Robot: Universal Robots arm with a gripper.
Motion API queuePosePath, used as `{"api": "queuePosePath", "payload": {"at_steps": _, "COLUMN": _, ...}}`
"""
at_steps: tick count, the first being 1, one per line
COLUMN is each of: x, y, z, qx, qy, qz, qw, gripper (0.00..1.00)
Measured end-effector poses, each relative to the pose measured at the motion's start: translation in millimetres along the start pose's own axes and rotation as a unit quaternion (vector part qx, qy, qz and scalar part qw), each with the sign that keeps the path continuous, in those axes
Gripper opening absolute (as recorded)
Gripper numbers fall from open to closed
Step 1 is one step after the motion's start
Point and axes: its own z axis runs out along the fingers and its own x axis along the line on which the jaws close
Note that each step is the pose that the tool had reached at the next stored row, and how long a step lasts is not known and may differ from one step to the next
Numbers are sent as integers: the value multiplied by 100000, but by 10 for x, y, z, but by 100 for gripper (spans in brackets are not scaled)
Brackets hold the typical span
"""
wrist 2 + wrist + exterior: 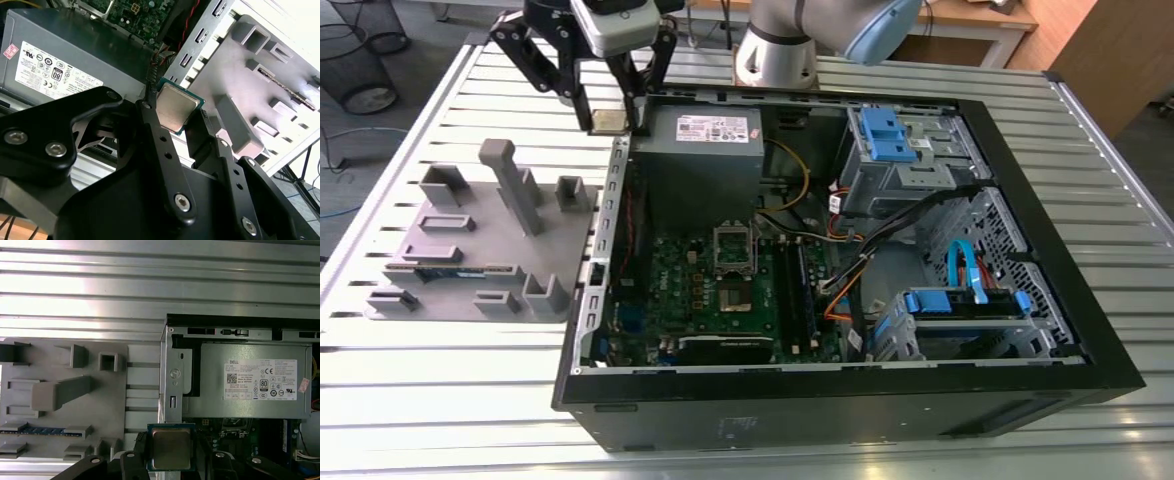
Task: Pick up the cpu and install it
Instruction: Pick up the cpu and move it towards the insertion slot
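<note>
Holding the cpu (606, 122) clamped by its opposite edges between two black fingers (156, 131), your gripper (608, 120) hangs over the far corner of the open case (1067, 250), right above the side wall next to the grey power supply (700, 135). In both wrist views the chip's silvery top faces the camera, with its green rim showing around it. In the first wrist view the cpu (171, 449) lies across the line of the case wall, with the power supply on one side and the grey tray (60, 405) on the other. The motherboard (720, 290) sits on the case floor, well apart from the chip. In the exterior view the tray stands on the slatted table (454, 400) to the left of the case, with a blue memory stick (447, 270) standing on edge in its slots.
</note>
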Motion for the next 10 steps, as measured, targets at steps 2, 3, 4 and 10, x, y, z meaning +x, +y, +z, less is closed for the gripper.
{"api": "queuePosePath", "payload": {"at_steps": 2, "x": -15, "y": 0, "z": 1, "qx": -2, "qy": 3, "qz": 0, "qw": 100000, "gripper": 47}}
{"api": "queuePosePath", "payload": {"at_steps": 3, "x": -22, "y": 0, "z": 1, "qx": -2, "qy": 7, "qz": 1, "qw": 100000, "gripper": 47}}
{"api": "queuePosePath", "payload": {"at_steps": 4, "x": -29, "y": 0, "z": 1, "qx": -3, "qy": 9, "qz": 1, "qw": 100000, "gripper": 47}}
{"api": "queuePosePath", "payload": {"at_steps": 10, "x": -73, "y": 0, "z": 3, "qx": -1, "qy": 31, "qz": 0, "qw": 100000, "gripper": 47}}
